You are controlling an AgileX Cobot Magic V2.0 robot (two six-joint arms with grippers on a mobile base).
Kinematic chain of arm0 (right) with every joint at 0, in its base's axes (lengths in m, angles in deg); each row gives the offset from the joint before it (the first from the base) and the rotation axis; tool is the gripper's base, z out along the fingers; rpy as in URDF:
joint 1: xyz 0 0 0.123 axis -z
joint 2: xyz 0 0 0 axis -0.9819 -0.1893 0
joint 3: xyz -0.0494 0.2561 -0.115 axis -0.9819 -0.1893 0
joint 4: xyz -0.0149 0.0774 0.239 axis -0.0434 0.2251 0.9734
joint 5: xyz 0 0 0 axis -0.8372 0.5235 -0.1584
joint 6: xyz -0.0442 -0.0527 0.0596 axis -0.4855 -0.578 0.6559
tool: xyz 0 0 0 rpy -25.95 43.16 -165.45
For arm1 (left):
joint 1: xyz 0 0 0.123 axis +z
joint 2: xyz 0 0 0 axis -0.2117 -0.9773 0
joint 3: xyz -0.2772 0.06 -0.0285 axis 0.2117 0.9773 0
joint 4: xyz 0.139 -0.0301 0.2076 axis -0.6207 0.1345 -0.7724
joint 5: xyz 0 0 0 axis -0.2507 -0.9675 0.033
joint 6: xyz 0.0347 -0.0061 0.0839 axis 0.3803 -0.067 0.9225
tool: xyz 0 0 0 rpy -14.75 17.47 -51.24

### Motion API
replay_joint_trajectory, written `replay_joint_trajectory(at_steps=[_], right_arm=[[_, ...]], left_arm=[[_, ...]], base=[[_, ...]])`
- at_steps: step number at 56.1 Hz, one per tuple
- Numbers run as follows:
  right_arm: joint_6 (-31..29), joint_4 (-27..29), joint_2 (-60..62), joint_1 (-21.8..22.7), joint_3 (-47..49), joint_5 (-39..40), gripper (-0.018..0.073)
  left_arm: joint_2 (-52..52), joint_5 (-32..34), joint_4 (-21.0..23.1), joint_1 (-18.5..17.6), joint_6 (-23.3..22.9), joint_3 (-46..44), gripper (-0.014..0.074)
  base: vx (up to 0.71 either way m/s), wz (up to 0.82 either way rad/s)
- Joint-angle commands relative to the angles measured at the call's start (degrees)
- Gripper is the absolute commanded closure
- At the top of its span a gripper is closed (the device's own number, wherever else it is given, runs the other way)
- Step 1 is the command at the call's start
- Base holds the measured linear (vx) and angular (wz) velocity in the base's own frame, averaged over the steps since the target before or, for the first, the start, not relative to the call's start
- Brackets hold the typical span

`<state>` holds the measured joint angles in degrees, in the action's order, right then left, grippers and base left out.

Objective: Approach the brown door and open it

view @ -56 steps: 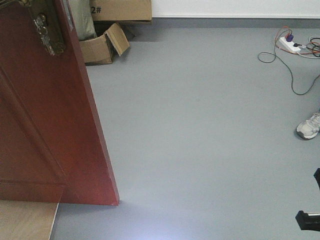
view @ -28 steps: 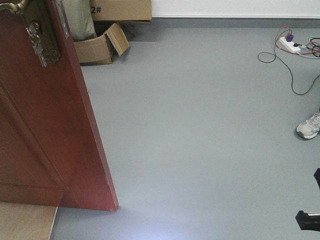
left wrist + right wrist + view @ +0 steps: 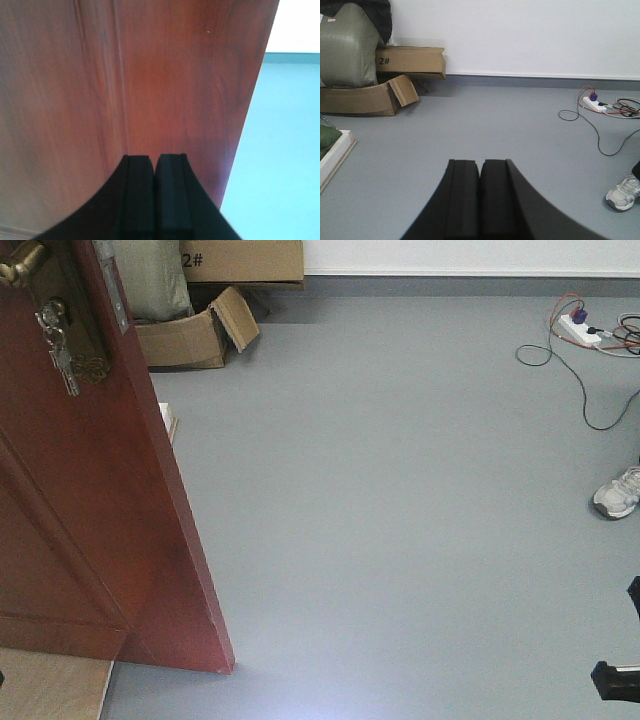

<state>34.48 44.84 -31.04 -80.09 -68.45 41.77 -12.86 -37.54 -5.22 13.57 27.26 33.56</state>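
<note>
The brown door (image 3: 90, 500) fills the left of the front view, glossy reddish-brown and standing ajar. Its brass handle (image 3: 20, 262) and its lock with hanging keys (image 3: 60, 345) are near the top left, and a silver latch plate (image 3: 112, 285) shows on its edge. In the left wrist view my left gripper (image 3: 154, 159) is shut with nothing held, its tips pointing toward but short of the door's panelled face (image 3: 175, 75). My right gripper (image 3: 480, 162) is shut and empty over bare grey floor, away from the door.
Cardboard boxes (image 3: 195, 335) and a grey-green sack (image 3: 347, 45) stand by the far wall behind the door. A power strip with cables (image 3: 580, 330) and a person's shoe (image 3: 617, 495) lie at the right. A pale wooden floor strip (image 3: 50, 685) sits below the door.
The door's free edge has swung leftward, uncovering more grey floor and boxes behind it. The lock and handle have shifted left and down in view. My right gripper's side looks unchanged.
</note>
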Motion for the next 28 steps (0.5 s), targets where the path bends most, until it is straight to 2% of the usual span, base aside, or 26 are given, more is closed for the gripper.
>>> replay_joint_trajectory(at_steps=[1, 28], right_arm=[[-0.32, -0.40, 0.54, 0.09, -0.22, 4.74, 0.0559], [-0.32, -0.40, 0.54, 0.09, -0.22, 4.74, 0.0559]], left_arm=[[0.76, 4.11, 0.35, -0.22, -0.04, -0.94, 0.0600], [0.82, 4.11, 0.35, -0.22, -0.04, -0.94, 0.0600]], base=[[0.00, 0.00], [0.00, 0.00]])
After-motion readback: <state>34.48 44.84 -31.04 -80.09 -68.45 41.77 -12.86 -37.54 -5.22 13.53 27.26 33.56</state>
